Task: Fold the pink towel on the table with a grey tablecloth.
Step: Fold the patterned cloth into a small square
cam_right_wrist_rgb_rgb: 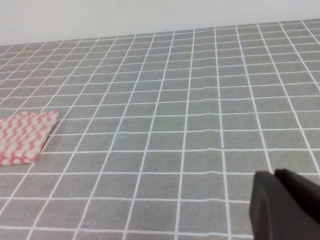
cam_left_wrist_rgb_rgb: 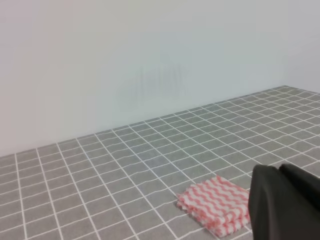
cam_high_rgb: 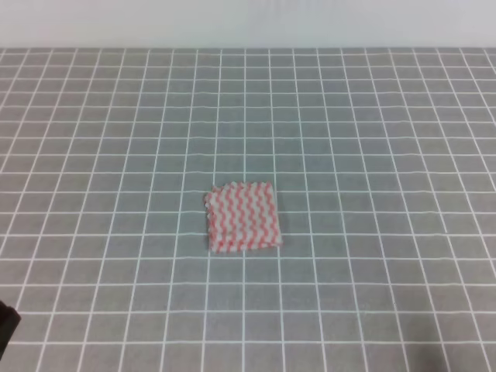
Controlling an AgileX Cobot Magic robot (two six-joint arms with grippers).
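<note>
Folded pink towel (cam_high_rgb: 242, 218) flat on grey gridded tablecloth (cam_high_rgb: 372, 139), white wall (cam_left_wrist_rgb_rgb: 125, 60) behind

The pink towel (cam_high_rgb: 242, 218) is lying flat on the worktop (cam_high_rgb: 372, 139), folded into a small, roughly square packet with stacked layers showing along its edge in the left wrist view. Its pink-red and white wavy stripes are facing up, and its edges are looking jagged. It is sitting near the middle of the grey, white-gridded worktop, somewhat closer to the near edge, well apart from both side edges.
</note>
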